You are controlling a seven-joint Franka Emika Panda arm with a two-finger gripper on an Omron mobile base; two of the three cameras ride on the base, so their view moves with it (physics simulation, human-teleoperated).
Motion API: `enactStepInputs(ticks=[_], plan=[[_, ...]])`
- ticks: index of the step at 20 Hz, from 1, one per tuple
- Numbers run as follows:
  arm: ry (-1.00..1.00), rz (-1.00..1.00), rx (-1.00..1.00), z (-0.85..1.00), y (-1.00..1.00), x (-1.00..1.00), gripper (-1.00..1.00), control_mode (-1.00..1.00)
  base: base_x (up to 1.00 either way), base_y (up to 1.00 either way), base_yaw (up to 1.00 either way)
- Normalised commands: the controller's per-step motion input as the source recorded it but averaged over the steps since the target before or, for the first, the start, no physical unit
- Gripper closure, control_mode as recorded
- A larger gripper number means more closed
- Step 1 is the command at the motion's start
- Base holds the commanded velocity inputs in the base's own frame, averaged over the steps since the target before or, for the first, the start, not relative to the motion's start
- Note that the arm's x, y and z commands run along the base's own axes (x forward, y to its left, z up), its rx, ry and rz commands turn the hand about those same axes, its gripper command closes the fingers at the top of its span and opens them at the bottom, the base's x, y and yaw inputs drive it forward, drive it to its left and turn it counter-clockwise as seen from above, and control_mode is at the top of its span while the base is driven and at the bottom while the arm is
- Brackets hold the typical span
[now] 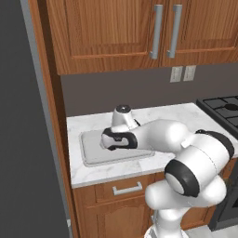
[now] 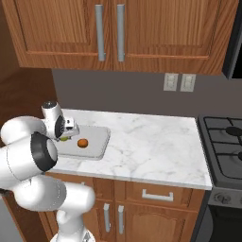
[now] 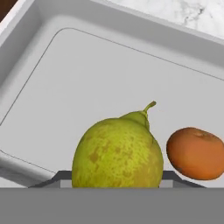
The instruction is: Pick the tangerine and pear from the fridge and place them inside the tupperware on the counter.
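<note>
A white robot arm holds the pear [image 3: 117, 153] in its closed gripper [image 2: 65, 133] low over the tupperware [image 3: 87, 70] on the counter [image 2: 151, 142], just beside the tangerine [image 3: 195, 153] already inside. The last placing step seems underway; next, the jaws should open. The pear hides the fingertips.
</note>
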Motion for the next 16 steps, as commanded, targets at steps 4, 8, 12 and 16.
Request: enactStepInputs(ticks=[4,8,12,16], plan=[[0.03,0.00,0.00,-0.29,0.10,0.40,1.00,-1.00,0.00,0.00,0.00],[0.07,0.00,0.00,-0.31,0.01,0.36,1.00,-1.00,0.00,0.00,0.00],[0.07,0.00,0.00,-0.34,0.00,0.27,1.00,-1.00,0.00,0.00,0.00],[0.03,0.00,0.00,-0.21,0.01,0.19,-1.00,-1.00,0.00,0.00,0.00]])
